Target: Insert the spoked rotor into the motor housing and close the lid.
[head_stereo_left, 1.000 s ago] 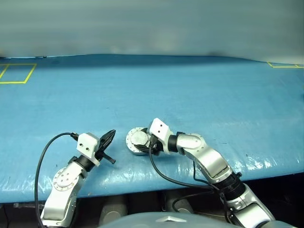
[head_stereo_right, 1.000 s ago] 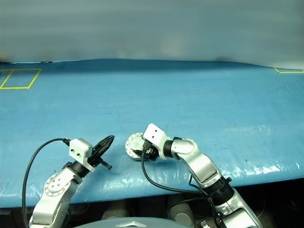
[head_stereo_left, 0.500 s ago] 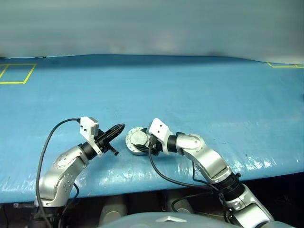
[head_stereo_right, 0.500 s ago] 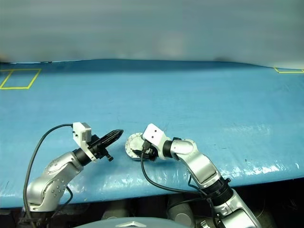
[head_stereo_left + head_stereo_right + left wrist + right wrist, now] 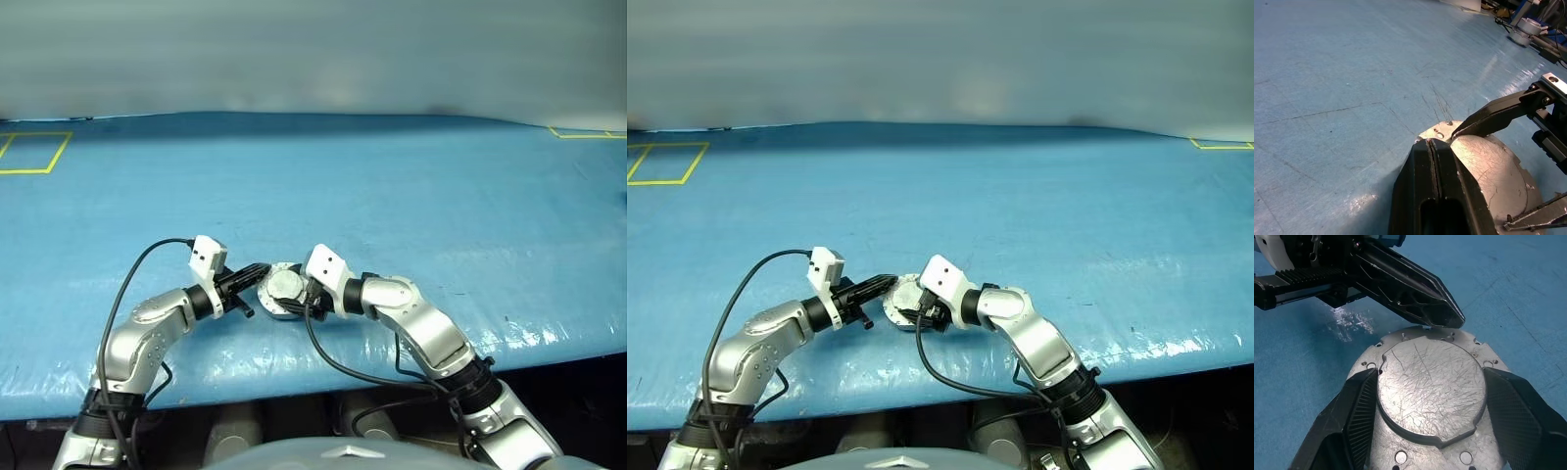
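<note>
Right gripper [image 5: 1430, 396] clamps the closed lid [image 5: 1431, 387] across its sides; left gripper [image 5: 1457, 320], fingers shut, tip at lid's edge.

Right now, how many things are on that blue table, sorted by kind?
Grey metal motor parts: 1, the housing with its lid down
Yellow tape squares: 2
Robot grippers: 2, left and right
Total: 5

The counter [image 5: 411, 186] carries a blue covering with fine scratches and glossy patches near its front edge. Yellow tape outlines [image 5: 34, 152] mark a rectangle at the far left corner; a second yellow marking [image 5: 586, 133] sits at the far right corner.
</note>
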### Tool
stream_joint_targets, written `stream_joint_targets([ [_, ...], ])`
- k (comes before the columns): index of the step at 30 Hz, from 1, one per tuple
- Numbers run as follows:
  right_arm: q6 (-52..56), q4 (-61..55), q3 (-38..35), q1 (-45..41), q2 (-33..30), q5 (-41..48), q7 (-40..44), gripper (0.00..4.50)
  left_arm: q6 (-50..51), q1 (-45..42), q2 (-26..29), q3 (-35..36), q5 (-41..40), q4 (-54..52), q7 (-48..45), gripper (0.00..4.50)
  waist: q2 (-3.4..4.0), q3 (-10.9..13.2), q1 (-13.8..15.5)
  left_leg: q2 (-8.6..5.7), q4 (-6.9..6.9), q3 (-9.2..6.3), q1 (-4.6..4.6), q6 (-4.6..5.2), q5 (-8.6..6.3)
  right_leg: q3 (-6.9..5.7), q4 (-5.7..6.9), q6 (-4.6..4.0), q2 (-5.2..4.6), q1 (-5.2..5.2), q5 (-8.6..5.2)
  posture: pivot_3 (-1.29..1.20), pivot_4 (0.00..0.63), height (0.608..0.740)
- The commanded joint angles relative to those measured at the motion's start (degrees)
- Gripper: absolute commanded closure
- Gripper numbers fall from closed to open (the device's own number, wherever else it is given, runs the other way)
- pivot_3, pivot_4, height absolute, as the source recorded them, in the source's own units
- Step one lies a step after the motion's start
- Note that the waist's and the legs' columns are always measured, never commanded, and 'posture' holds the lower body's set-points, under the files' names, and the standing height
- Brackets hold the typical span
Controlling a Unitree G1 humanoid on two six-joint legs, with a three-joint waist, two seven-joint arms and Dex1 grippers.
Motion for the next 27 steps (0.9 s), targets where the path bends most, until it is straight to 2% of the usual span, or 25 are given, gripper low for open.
stream_joint_targets([
  [1, 1.8, 1.6, 1.7, 1.4, -0.2, -0.9, -0.2, 1.46, -0.1, -0.5, 0.9, -1.4, 1.7, 0.2, -1.5, 4.50, 0.00, 0.0, 0.0, 0.00, 0.00, 0.00, 0.00, 0.00, 0.00, 0.00, 0.00, 0.01, 0.00, 0.00, -0.01, 0.00, 0.150, 0.740],
  [15, 2.1, 1.2, 2.2, 1.9, 0.2, -1.2, -0.2, 1.46, -0.4, 0.7, 2.7, -3.6, 5.9, 0.3, -4.1, 4.50, 0.00, 0.0, 0.1, -0.04, -0.01, 0.00, 0.02, 0.00, 0.00, 0.00, -0.02, 0.02, -0.07, 0.01, -0.01, 0.00, 0.150, 0.740],
  [27, 2.4, 0.6, 2.0, 3.7, 1.0, -1.3, -1.0, 1.46, -1.5, 2.6, 1.2, -5.4, 8.7, 0.2, -3.4, 4.50, -0.03, -0.2, 0.1, -0.07, -0.13, 0.04, 0.35, -0.01, -0.01, 0.03, -0.10, 0.06, -0.14, 0.05, -0.06, 0.00, 0.150, 0.740],
])
